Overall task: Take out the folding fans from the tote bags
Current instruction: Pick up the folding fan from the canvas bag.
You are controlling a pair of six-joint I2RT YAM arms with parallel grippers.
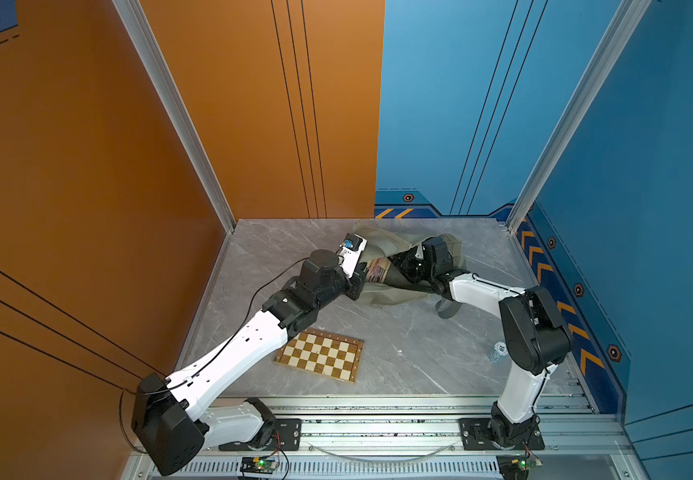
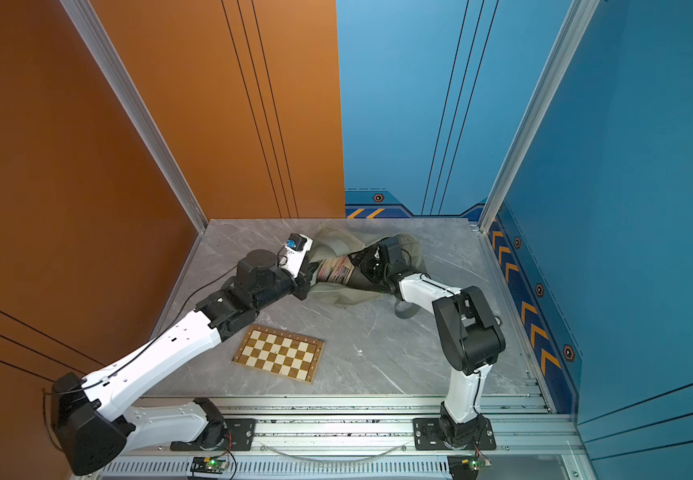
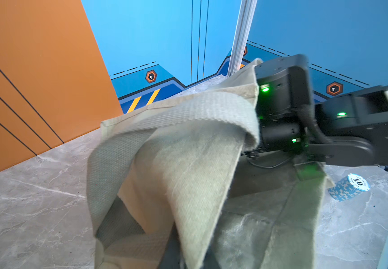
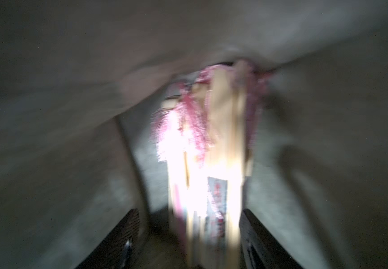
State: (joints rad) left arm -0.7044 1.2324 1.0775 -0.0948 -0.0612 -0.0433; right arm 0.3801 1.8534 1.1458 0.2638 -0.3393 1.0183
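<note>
The olive tote bag lies crumpled at the back of the table, and its weave fills the middle of the left wrist view. My left gripper is shut on a fold of the bag's fabric, holding it up. A bundle of folding fans with pale ribs shows at the bag's mouth. In the right wrist view, blurred, the fans with pink tassels lie inside the bag. My right gripper is in the bag, open, with the bundle between its dark fingers and a gap on one side.
A brown-and-cream chessboard lies near the table's front, left of middle. A stack of blue poker chips stands by my right arm's elbow. One bag strap trails under my right forearm. Orange and blue walls close the back and sides.
</note>
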